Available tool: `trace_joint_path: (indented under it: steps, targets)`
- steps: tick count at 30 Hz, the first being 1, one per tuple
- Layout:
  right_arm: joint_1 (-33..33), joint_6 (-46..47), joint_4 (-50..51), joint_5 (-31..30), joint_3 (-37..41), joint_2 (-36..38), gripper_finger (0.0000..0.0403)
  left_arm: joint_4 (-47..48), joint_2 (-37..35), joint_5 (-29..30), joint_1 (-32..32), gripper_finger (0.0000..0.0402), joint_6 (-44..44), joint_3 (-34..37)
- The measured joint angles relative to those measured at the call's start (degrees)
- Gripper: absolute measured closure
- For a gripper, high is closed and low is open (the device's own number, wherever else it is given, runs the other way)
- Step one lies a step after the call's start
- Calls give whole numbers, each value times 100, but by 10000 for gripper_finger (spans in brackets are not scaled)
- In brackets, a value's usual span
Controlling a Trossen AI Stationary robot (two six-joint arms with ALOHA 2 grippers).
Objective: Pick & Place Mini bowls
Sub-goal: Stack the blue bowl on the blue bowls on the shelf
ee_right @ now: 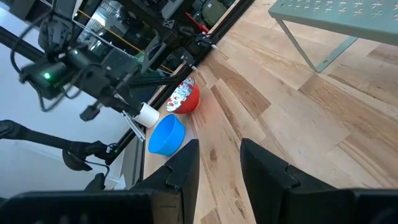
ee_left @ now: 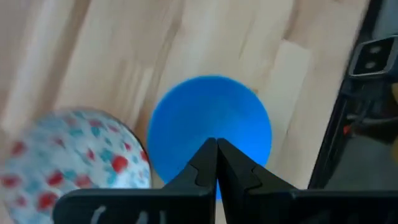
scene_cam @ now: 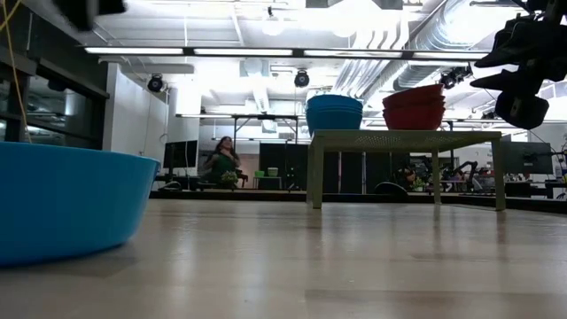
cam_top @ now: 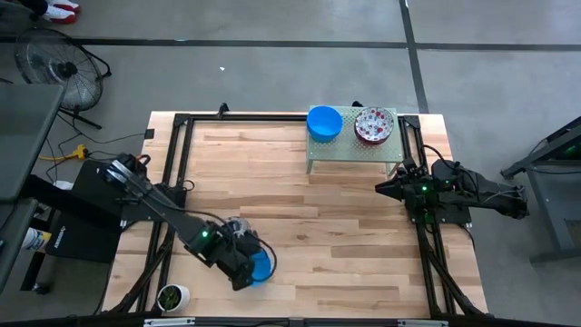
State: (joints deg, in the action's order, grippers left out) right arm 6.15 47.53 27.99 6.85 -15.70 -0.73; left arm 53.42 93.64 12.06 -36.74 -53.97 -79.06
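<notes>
Surface: wooden table (cam_top: 345, 236) with a black frame along its edges, grey floor around it; a fan (cam_top: 50, 65) stands on the floor off the far left corner.
Stand: small green perforated stand (cam_top: 354, 153) at the table's far edge, right of centre.
Stacks on stand: blue mini bowls (cam_top: 324, 123) stacked on its left part, floral mini bowls (cam_top: 372, 125) stacked just beside them on its right; in the low view both stacks sit on top, blue (scene_cam: 334, 113) and red-sided (scene_cam: 414, 108).
Left gripper: (ee_left: 217, 144) low over the near left part of the table, fingers pressed together with nothing between them, tips over a single blue bowl (ee_left: 211, 127).
Loose bowls: that blue bowl (cam_top: 261, 265) rests on the wood near the front edge; a floral bowl (ee_left: 74, 155) sits just beside it, touching or nearly so.
Right gripper: (ee_right: 219, 154) raised by the table's right edge, beside the stand, fingers partly apart and empty.
Cup: small white cup with a green plant (cam_top: 172, 296) at the near left corner.
Background: a seated person (scene_cam: 220, 161) far across the room.
</notes>
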Motion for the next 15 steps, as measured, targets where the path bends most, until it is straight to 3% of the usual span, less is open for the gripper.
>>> trace_joint_path:
  steps: [5, 9, 15]
  targets:
    - [0, 0, 2, -2, 0, 0, 298, -164, 365, -56, -367, 401, -1370, 1]
    - [0, 0, 2, 0, 0, -2, 298, -382, 681, 352, -784, 398, -2709, 1]
    - [0, -1, 1, 0, 0, -2, 298, -360, 850, 766, -1185, 358, -4331, 3]
